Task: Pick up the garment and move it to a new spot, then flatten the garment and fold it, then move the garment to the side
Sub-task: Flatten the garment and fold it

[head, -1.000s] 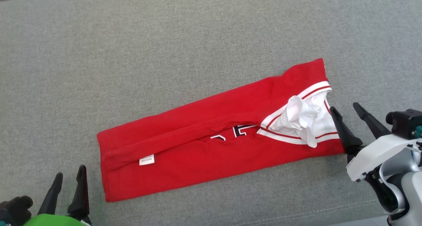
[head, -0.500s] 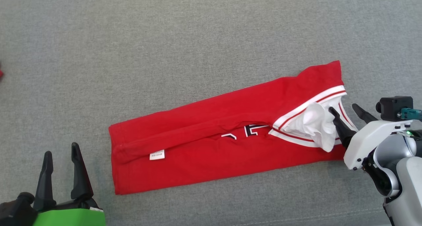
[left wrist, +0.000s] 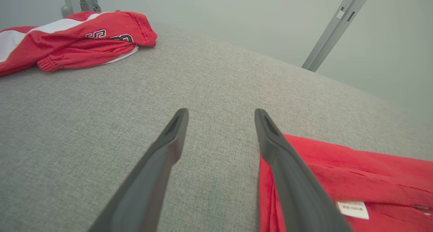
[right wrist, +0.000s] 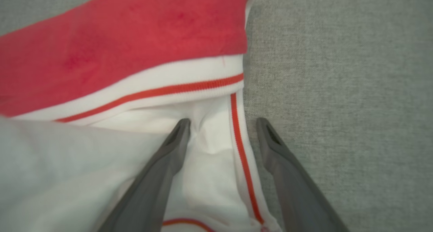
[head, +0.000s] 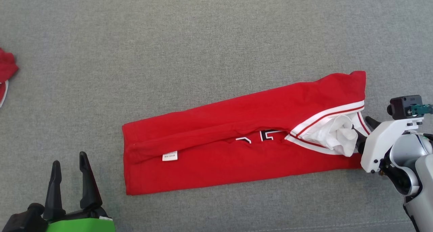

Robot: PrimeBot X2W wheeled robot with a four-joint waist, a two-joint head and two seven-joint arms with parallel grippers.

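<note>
Garment first: where does it lie?

Folded into a long red strip on the grey cloth surface. It slants, with the hem end and its white label toward the left and the white-trimmed end toward the right.

And the right gripper?

At that white-trimmed end, fingers spread. From its wrist, one finger lies over the white fabric and the other over bare grey cloth, with the red-striped edge between them. Nothing is clamped; whether they touch the fabric I cannot tell.

Left gripper?

Also spread wide and empty, above the grey cloth near the hem end.

Anything else?

A second red garment, bunched, lies well apart at the far left edge.
</note>
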